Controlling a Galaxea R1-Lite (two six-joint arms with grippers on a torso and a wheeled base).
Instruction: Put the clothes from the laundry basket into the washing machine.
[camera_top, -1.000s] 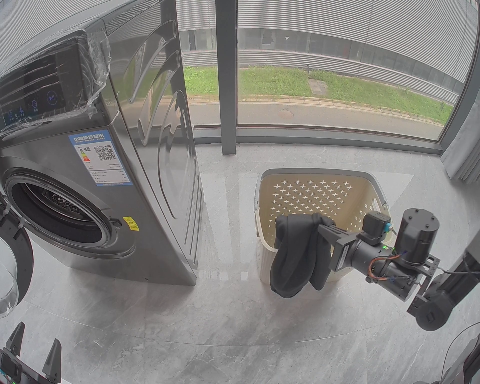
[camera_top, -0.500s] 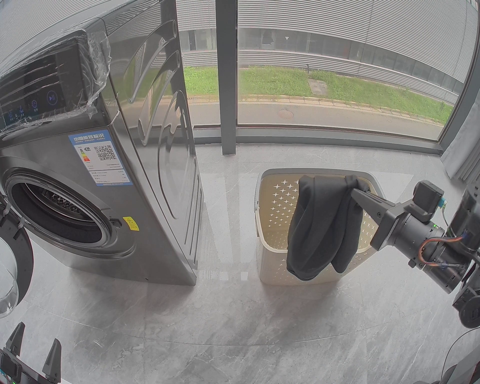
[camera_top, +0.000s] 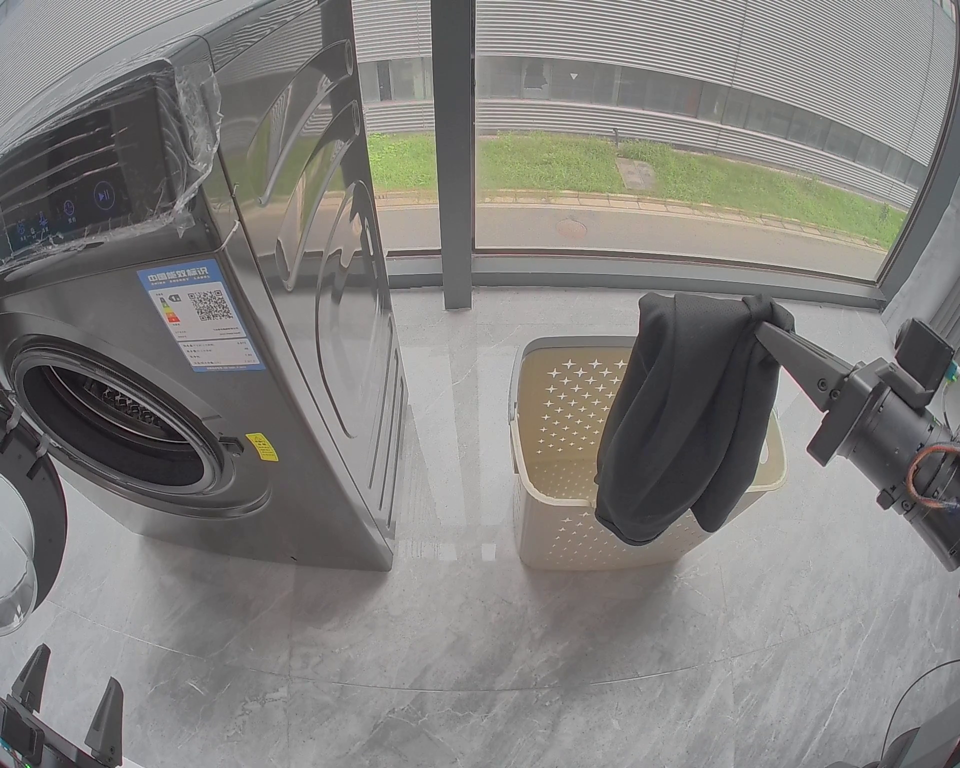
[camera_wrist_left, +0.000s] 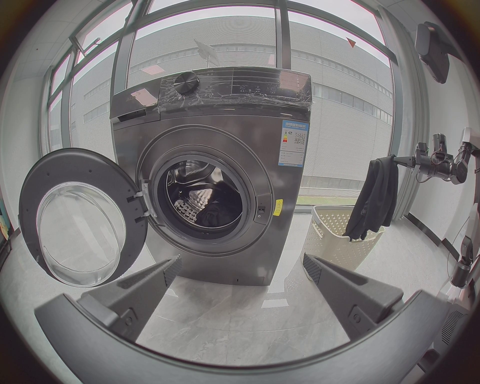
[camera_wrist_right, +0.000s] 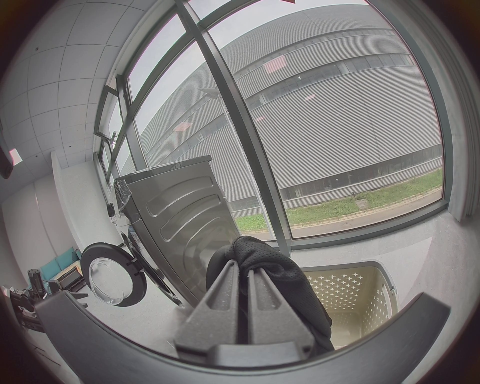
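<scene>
As right pincer (camera_top: 772, 333) holds garment (camera_top: 690, 420) above laundry basket (camera_top: 560, 535), grey floor (camera_top: 480, 660), possibly stone.

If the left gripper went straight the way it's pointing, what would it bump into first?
The left gripper would probably hit the washing machine front, near its open drum mouth; the way there looks free, though depth is unclear.

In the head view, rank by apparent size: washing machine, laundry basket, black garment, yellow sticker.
1. washing machine
2. laundry basket and black garment: roughly alike, and the lifted garment is nearer the camera, so unranked
3. yellow sticker
</scene>
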